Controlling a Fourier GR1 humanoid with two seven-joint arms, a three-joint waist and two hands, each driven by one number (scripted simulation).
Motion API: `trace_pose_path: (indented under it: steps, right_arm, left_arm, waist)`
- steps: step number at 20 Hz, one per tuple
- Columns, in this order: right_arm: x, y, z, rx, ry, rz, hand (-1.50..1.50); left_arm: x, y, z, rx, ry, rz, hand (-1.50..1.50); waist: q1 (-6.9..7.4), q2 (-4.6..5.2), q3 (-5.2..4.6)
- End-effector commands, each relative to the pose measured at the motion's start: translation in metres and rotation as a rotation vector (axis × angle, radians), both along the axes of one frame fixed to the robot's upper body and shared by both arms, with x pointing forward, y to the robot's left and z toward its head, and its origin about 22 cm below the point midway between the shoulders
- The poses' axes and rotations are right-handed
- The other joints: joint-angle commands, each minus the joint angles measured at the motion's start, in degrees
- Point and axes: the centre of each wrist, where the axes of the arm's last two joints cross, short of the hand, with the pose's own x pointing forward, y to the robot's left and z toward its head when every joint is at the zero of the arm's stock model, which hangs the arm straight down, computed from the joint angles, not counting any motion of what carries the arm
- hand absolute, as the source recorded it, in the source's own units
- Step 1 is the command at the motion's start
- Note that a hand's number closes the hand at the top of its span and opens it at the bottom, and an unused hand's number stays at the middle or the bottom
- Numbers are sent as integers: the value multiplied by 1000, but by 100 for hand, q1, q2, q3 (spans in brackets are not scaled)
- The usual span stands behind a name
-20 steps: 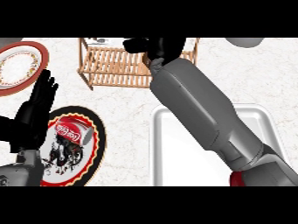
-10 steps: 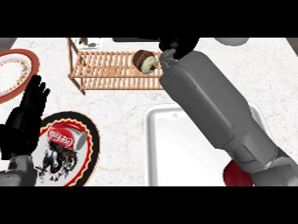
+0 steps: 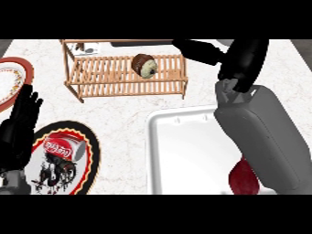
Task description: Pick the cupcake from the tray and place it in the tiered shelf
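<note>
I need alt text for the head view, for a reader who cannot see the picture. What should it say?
A brown cupcake lies on the slatted wooden tiered shelf, with the robot's black right hand open beside it, apart from it. Below stand a white rectangular tray and a dark red object. The left hand rests open near a black-rimmed round plate and a red-rimmed plate.

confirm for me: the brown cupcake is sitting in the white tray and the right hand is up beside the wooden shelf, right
Not quite. The head view shows the brown cupcake lying on the wooden slatted tiered shelf, not in the white tray. The black right hand is indeed up beside the shelf.
</note>
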Motion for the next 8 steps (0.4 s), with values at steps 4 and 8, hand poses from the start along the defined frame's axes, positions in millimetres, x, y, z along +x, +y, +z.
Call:
trace_pose_path:
  steps: [4, 8]
  right_arm:
    - [-82, -52, -4, 39, 65, 9, -150]
    - [-124, -79, 10, 43, 7, 6, -150]
  left_arm:
    - [-1, -4, -1, 0, -15, -16, 0]
    - [3, -8, 4, -11, -7, -44, 0]
  waist:
    - [76, 58, -3]
    - [187, 90, -4]
